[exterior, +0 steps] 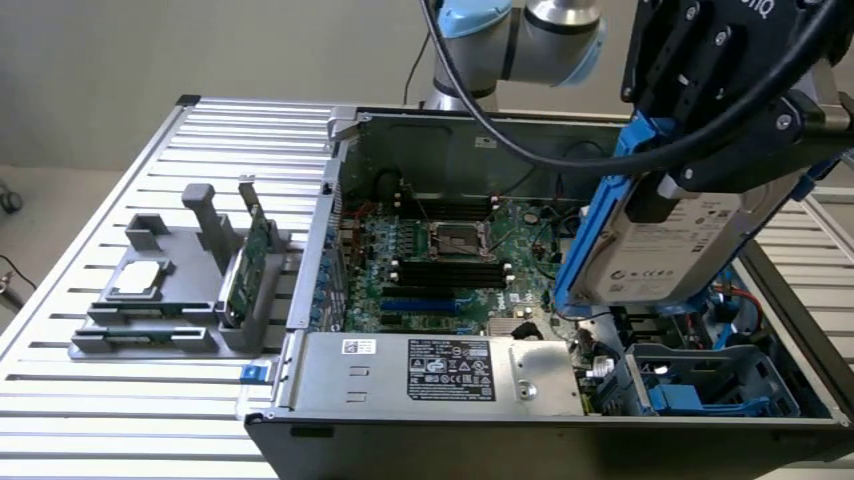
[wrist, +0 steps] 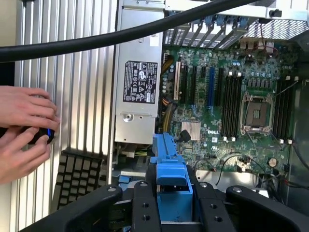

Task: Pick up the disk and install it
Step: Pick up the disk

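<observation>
exterior view | disk (exterior: 667,255): silver, white label, blue carrier, tilted upright | fingers (exterior: 651,203): clamped on disk

Disk (exterior: 663,255) above computer case (exterior: 534,442)

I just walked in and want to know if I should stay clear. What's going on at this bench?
A robot arm's black fingers are clamped on the silver hard disk in its blue plastic carrier. They hold it in the air above the open desktop computer case, over the end with the blue drive bay. The disk is not seated yet. Beside the case, a person's hands hold a small dark object over the ribbed metal table.
</observation>
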You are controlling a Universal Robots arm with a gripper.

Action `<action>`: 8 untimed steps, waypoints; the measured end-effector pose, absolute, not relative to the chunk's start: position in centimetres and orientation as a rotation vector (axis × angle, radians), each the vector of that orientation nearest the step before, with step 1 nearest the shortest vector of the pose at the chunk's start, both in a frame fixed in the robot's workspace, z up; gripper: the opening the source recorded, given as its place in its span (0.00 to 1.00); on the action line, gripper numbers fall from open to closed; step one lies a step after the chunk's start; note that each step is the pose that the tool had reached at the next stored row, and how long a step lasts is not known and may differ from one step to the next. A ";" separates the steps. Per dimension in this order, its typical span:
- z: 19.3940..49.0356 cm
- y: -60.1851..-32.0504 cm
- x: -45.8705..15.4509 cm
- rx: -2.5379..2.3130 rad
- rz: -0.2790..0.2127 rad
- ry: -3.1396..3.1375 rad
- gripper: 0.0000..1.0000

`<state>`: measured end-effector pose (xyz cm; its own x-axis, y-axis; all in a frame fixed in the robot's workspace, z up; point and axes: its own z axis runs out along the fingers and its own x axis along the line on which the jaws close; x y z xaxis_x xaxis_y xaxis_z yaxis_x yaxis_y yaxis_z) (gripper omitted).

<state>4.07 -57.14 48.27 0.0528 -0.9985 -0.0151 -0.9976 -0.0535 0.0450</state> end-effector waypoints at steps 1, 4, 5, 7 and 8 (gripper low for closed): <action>48.3 -57.3 4.5 2.263 -0.066 -2.145 0.33; 48.3 -57.8 5.9 2.262 -0.067 -2.145 0.33; 48.3 -58.0 6.3 2.262 -0.067 -2.145 0.33; 48.2 -58.4 6.9 2.262 -0.067 -2.145 0.33; 48.2 -58.7 7.1 2.262 -0.068 -2.145 0.33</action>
